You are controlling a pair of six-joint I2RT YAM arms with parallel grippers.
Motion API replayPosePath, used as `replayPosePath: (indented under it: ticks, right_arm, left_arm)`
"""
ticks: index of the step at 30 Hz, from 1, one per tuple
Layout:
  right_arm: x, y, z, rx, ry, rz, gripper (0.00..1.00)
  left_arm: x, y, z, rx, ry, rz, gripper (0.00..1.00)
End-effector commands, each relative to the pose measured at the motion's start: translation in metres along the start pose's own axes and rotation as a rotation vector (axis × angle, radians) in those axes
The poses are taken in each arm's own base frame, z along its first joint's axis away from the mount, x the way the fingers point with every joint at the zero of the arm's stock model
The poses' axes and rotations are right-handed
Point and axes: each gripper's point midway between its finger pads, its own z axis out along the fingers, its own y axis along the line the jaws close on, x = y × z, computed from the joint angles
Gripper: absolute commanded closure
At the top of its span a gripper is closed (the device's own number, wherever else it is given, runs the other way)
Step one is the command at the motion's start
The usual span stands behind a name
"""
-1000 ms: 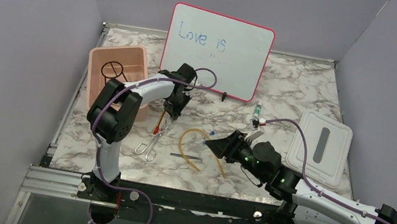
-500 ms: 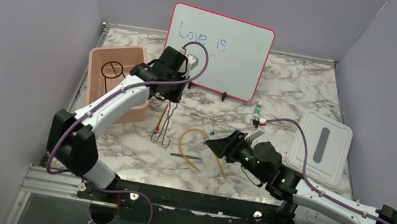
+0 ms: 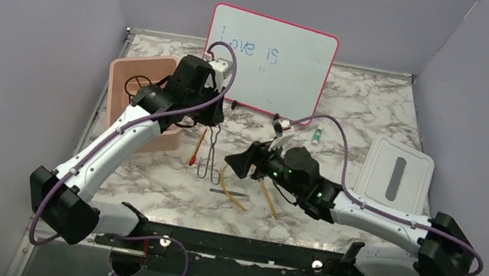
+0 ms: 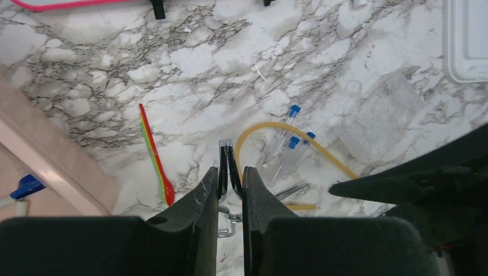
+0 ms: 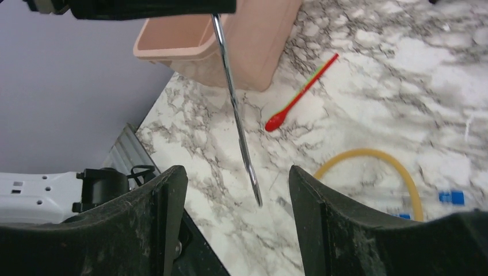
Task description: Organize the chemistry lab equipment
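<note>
Bright steel, thin and scissor-like: metal tongs (image 5: 237, 112), hanging near upright from the left fingers (image 4: 210, 190), pinched tight at the upper end, looped end lowest in the overhead view. A little left of centre, just off the 3 o'clock wall of the pink bin (image 3: 113, 100). Contact of loops with the marble surface (image 3: 368, 107): cannot tell. From the right wrist, a single shiny shank with a rounded end, slanting down in front of the bin.

Right fingers (image 3: 237, 165) spread wide, holding nothing, close by at 3 o'clock of the tongs, shank framed between them, no contact.

Red-tipped spatula (image 4: 154, 152) flat on the surface just at 9 o'clock of the tongs: red spoon end, yellow-green stripe along the handle. Tan rubber tube (image 5: 368, 152) in an open arch at 4 o'clock, clear blue-capped tubes (image 4: 286, 146) lying inside the curve. Thin dark rod (image 3: 220, 191) at 6 o'clock of the tube. Black wire ring tripod (image 3: 133, 84) inside the bin, partly hidden by the left arm. Whiteboard (image 3: 290, 78) at 12 o'clock, white lid (image 3: 376, 172) at 3 o'clock.
</note>
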Motion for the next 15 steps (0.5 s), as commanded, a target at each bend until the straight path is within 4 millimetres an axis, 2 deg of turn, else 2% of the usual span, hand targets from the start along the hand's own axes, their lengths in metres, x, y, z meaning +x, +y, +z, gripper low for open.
replayPosePath:
  ticks: [1,5,9,12,15]
  right_arm:
    - [-0.009,0.027,0.032,-0.118,-0.004,-0.119,0.3]
    - [0.003,0.037,0.049,-0.188,0.035,-0.139,0.3]
    - [0.021,0.036,0.058,-0.21,0.095,-0.136,0.33]
    - [0.033,0.033,0.06,-0.215,0.127,-0.129,0.43]
    - [0.039,0.031,0.059,-0.225,0.134,-0.118,0.61]
  left_arm:
    - [-0.008,-0.029,-0.022,0.131,-0.034,-0.064,1.0]
    - [-0.01,-0.038,-0.033,0.172,-0.043,-0.091,1.0]
    - [-0.012,-0.047,-0.042,0.212,-0.055,-0.11,1.0]
    - [-0.017,-0.052,-0.05,0.231,-0.072,-0.122,1.0]
    - [-0.022,-0.052,-0.056,0.228,-0.089,-0.13,1.0]
